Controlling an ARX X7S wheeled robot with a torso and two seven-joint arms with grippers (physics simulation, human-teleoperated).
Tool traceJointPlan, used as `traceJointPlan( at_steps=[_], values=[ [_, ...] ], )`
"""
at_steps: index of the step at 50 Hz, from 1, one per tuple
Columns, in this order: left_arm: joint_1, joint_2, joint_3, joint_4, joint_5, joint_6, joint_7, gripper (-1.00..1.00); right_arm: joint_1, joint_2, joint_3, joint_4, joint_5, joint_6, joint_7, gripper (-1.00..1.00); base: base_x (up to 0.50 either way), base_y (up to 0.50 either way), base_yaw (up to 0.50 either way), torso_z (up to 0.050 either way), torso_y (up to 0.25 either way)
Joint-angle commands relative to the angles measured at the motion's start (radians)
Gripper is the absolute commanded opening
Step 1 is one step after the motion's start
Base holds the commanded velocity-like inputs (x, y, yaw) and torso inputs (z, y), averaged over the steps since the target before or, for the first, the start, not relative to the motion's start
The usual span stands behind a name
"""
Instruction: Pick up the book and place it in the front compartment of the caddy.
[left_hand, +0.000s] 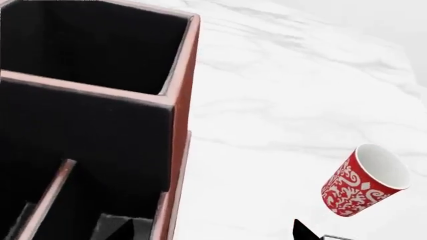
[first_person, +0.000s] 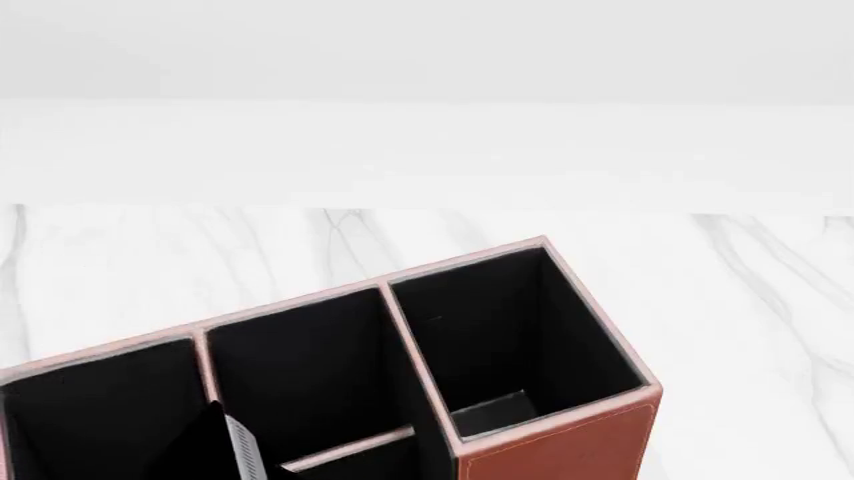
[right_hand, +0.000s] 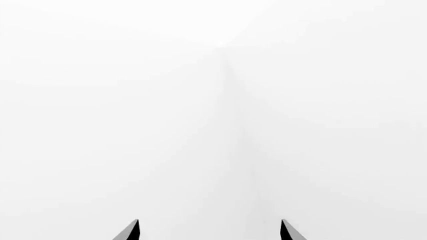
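The right gripper (right_hand: 210, 231) shows only two thin, black, pointed fingertips (right_hand: 131, 231) with paler grey inner faces. Another black pointed tip (left_hand: 303, 230) shows in the left wrist view.

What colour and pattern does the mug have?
The mug is red with a white ornamental pattern and a white inside, best seen in the left wrist view.

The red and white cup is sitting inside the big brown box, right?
Not quite. The red and white cup is outside the big brown box, on the white marble table beside it and apart from it. The left wrist view shows this; what look like jaw tips at the edge of that picture are too cut off to tell open from shut.
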Motion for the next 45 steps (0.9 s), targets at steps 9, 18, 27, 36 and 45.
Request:
traceJointPlan(
  at_steps=[9,18,27,36,45],
  values=[
    [0.016,-0.018,0.1,-0.006,0.097,0.058,0.034,1.0,0.003,0.008,-0.016,0.003,-0.013,0.006,0.007,1.0,0.0,0.0,0.0,0.0,0.0],
    [0.015,-0.02,0.132,0.005,0.118,0.066,0.041,1.0,0.001,0.011,-0.018,0.007,-0.014,0.0,0.012,1.0,0.0,0.0,0.0,0.0,0.0],
    [-0.005,-0.02,0.126,0.047,0.096,0.038,0.03,1.0,0.007,0.02,-0.021,0.003,-0.012,0.014,0.016,1.0,0.0,0.0,0.0,0.0,0.0],
    [-0.01,-0.014,0.1,0.1,0.064,0.006,-0.012,1.0,0.016,0.026,-0.026,0.005,-0.013,0.026,0.021,1.0,0.0,0.0,0.0,0.0,0.0],
    [0.014,0.033,0.103,0.145,0.056,-0.033,-0.105,1.0,0.015,0.031,-0.024,0.005,-0.009,0.027,0.026,1.0,0.0,0.0,0.0,0.0,0.0]
  ],
)
